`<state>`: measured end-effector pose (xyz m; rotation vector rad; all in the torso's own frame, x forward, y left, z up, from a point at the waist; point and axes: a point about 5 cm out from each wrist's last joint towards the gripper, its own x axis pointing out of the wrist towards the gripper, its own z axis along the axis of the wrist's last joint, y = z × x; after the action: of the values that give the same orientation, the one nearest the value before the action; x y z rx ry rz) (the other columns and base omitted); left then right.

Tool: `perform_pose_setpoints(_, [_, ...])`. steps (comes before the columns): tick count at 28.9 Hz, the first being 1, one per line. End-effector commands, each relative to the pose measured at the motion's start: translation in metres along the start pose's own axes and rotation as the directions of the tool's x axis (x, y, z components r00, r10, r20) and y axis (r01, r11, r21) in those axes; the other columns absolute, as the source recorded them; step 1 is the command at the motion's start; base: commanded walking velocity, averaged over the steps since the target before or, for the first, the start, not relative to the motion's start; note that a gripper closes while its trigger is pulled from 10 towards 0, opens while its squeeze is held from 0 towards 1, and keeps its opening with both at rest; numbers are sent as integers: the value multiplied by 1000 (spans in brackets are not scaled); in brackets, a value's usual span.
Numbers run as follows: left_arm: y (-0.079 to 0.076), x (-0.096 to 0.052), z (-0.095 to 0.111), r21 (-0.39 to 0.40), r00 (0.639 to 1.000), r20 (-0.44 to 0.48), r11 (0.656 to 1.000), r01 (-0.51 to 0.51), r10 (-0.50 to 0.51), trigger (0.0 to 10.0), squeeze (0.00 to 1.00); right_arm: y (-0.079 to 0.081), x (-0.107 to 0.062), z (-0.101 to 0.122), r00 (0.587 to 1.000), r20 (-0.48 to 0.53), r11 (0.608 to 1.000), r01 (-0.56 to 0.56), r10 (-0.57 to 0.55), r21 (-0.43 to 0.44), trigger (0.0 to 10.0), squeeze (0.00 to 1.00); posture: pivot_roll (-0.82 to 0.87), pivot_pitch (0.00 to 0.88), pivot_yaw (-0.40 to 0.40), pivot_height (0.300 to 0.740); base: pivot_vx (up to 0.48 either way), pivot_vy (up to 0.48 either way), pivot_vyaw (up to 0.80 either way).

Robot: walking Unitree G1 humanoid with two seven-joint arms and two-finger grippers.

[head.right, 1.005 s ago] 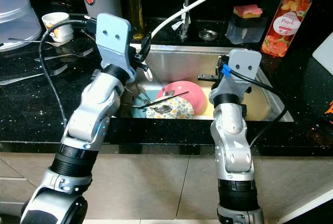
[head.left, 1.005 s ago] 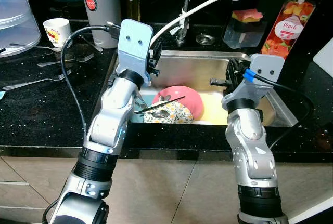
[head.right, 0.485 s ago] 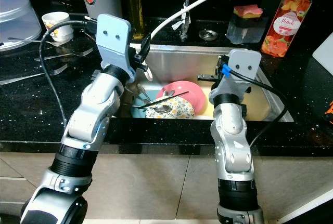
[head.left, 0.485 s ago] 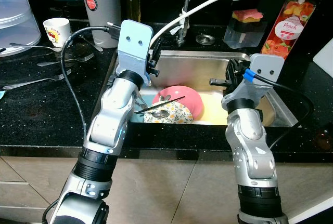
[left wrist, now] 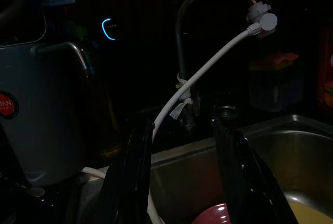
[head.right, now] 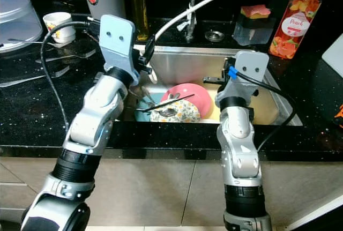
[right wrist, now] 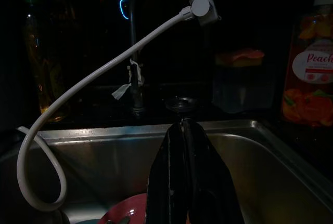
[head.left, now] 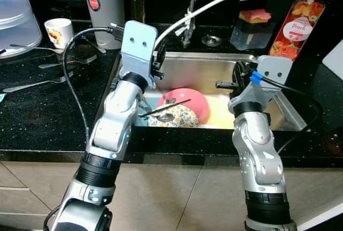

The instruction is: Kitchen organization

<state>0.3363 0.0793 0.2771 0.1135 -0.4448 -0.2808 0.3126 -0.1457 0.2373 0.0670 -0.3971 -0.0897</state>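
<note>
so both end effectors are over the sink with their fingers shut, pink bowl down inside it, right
Not quite. Only the right end effector is shut. The left end effector is open, with a clear gap between its fingers in the left wrist view. Both are over the sink, and the pink bowl does lie inside it.

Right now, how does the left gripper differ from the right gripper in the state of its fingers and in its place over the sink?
The left gripper has its fingers spread apart; the right gripper has its fingers pressed together, holding nothing. The left gripper is over the left end of the sink, near the white hose; the right gripper is over the right part. Both point toward the faucet, above the pink bowl.
</note>
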Motion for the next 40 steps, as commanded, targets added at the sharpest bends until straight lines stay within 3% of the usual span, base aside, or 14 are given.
perform_pose_setpoints(1, [-2,1,-2,-10,1000,-17,1000,0,0,10000,0,1,0,1,1000,-2,1000,-1,1,8,10000,0,153,0,-39,740,0,352,0])
perform_pose_setpoints(22, [-1,0,-3,-5,1000,-23,1000,-5,5,10000,0,0,0,1,1000,1,1000,-2,2,8,10000,0,153,0,-39,740,0,384,0])
perform_pose_setpoints(40, [-2,1,-6,47,999,-42,999,18,-16,10000,0,1,0,2,1000,4,1000,-2,2,11,10000,0,153,0,-39,740,0,0,0])
